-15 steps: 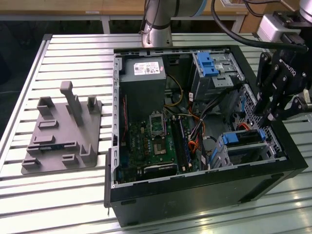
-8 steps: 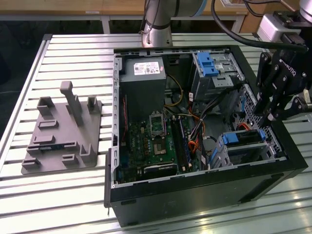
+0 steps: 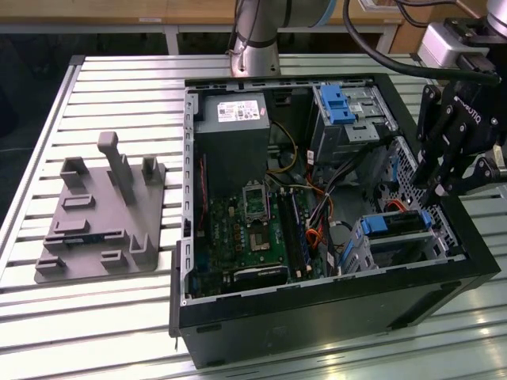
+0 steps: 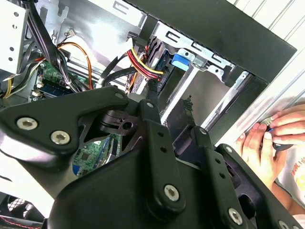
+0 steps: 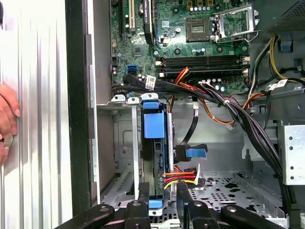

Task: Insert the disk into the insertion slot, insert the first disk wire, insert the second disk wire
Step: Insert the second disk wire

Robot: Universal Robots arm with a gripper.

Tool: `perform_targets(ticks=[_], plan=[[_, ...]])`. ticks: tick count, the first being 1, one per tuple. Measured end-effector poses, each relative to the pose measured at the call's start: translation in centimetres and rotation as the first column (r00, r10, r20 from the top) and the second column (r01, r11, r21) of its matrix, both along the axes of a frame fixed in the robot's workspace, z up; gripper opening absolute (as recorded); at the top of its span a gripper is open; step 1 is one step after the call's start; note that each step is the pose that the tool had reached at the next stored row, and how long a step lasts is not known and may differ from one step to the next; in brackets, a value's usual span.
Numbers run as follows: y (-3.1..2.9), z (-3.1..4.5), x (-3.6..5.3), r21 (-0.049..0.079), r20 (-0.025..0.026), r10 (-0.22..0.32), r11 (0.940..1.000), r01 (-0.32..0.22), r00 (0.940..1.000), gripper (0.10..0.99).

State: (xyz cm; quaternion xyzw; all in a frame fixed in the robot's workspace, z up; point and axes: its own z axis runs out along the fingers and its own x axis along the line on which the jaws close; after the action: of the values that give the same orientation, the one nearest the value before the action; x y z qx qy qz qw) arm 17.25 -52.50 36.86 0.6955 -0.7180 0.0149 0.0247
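The disk (image 5: 153, 125), in its bright blue caddy, stands edge-on inside the insertion slot (image 5: 122, 143), a silver perforated cage at the case's near right corner in the exterior view. There its blue frame shows on the disk (image 3: 394, 225) inside the insertion slot (image 3: 366, 239). A red, yellow and black wire bundle (image 5: 179, 178) meets the disk's end. A black wire with a blue plug (image 5: 196, 152) hangs beside it; I cannot tell whether it is seated. My gripper (image 5: 163, 202) hovers just over that end, open, nothing between its fingers. It also shows as gripper (image 4: 170, 106) and gripper (image 3: 432, 190).
The open black computer case (image 3: 317, 317) lies on a slatted metal table, with the motherboard (image 3: 249, 229) and cable bundles (image 5: 238, 114) inside. A grey fixture plate (image 3: 99, 214) sits at the exterior view's left. A person's hands (image 4: 269, 138) rest just outside the case wall.
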Motion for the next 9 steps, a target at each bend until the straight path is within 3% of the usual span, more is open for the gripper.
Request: perform_targets(ticks=[5,9], plan=[[0.12,0.01,0.03,-0.001,0.0000,0.000,1.0000,0.000,1.0000,0.361],[1.19,0.36,0.04,-0.018,-0.0001,0.000,0.9998,0.000,1.0000,0.361]])
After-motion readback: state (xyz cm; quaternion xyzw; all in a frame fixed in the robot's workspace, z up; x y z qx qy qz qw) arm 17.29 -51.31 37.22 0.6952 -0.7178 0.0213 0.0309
